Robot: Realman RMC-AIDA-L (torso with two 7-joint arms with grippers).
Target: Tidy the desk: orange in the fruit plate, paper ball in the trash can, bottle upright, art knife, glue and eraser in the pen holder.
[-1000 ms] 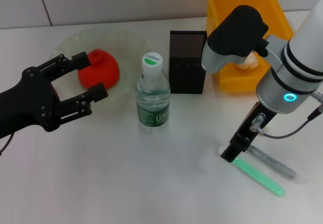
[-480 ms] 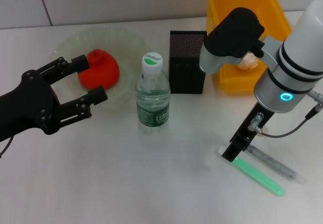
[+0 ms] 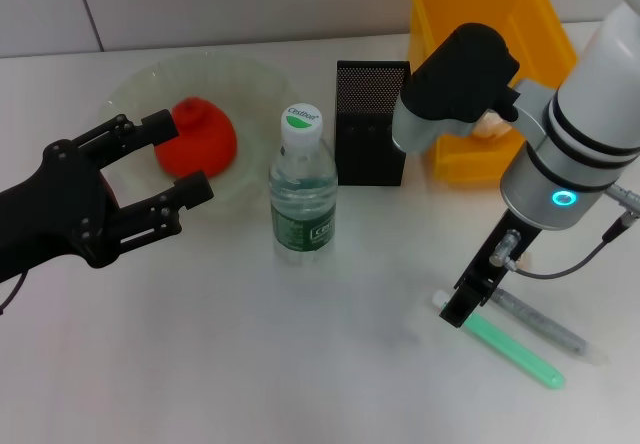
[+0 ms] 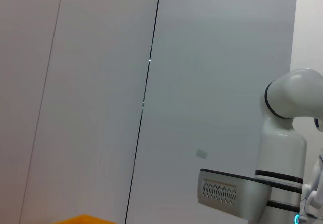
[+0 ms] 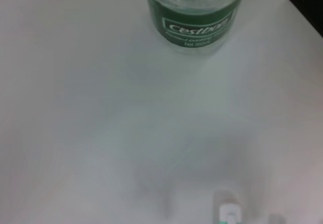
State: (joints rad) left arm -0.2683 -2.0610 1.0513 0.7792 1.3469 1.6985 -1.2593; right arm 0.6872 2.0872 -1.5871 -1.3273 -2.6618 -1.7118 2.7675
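The orange (image 3: 205,142) lies in the fruit plate (image 3: 140,79) at the back left. My left gripper (image 3: 188,154) is open and empty, hovering beside the orange. The bottle (image 3: 302,189) stands upright mid-table; its label shows at the top of the right wrist view (image 5: 194,12). The pen holder (image 3: 372,122) stands behind it. The trash can (image 3: 440,24) at the back right holds the paper ball (image 3: 490,124). My right gripper (image 3: 460,304) is low over the far end of the green art knife (image 3: 515,349), with the clear glue stick (image 3: 545,326) beside it. The eraser is partly in view behind my right gripper.
My right arm's bulky body (image 3: 470,64) hangs in front of the trash can and next to the pen holder. The left wrist view shows only the wall, my right arm (image 4: 282,148) and a sliver of the trash can.
My right arm has shifted slightly left and down over the art knife's end. My left gripper has hardly moved.
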